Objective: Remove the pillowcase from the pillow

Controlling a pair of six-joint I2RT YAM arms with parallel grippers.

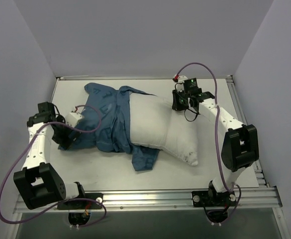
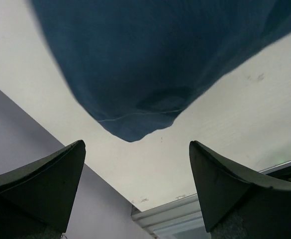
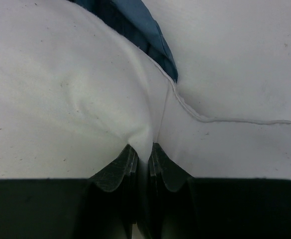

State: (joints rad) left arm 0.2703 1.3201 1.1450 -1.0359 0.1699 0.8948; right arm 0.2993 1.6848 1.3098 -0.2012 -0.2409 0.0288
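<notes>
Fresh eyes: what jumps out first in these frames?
The white pillow lies mid-table, mostly out of the blue pillowcase, which is bunched around its left end. The right end effector is shut on a pinch of the pillow at its far right corner. The left end effector is open at the pillowcase's left edge, gripping nothing.

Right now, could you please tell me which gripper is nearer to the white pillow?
Right. The right gripper has its jaws shut on the pillow at its far right corner; the left gripper is open by the pillowcase's left end, apart from the pillow.
</notes>
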